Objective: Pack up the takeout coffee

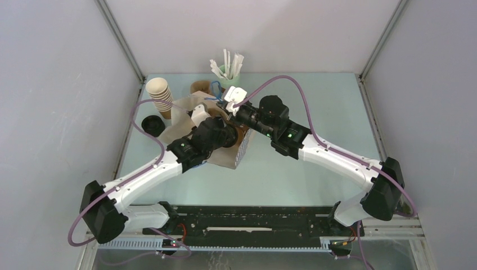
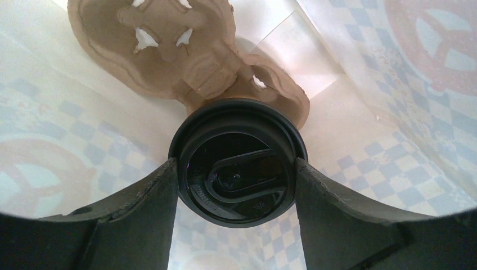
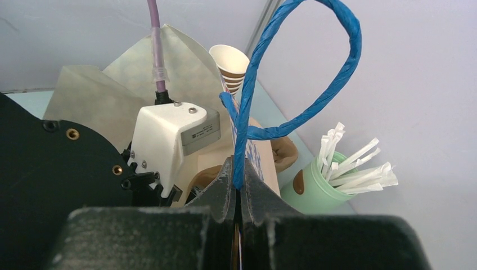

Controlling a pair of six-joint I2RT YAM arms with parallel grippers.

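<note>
A takeout coffee cup with a black lid (image 2: pixel 239 163) shows lid-on in the left wrist view, inside the paper bag (image 2: pixel 394 140). My left gripper (image 2: pixel 237 169) has its fingers pressed against both sides of the lid. A brown pulp cup carrier (image 2: pixel 169 50) lies just beyond the cup in the bag. In the top view the left gripper (image 1: pixel 229 135) reaches into the bag (image 1: pixel 183 121), where part of the cup shows. My right gripper (image 3: pixel 237 183) is shut on the bag's blue twisted handle (image 3: pixel 315 107) and holds it up; it also shows in the top view (image 1: pixel 224 104).
A stack of lidless brown cups (image 1: pixel 159 95) and a loose black lid (image 1: pixel 152 124) sit left of the bag. A green holder of wrapped white sticks (image 1: pixel 229 70) stands at the back, close behind the right gripper. Enclosure walls stand on both sides.
</note>
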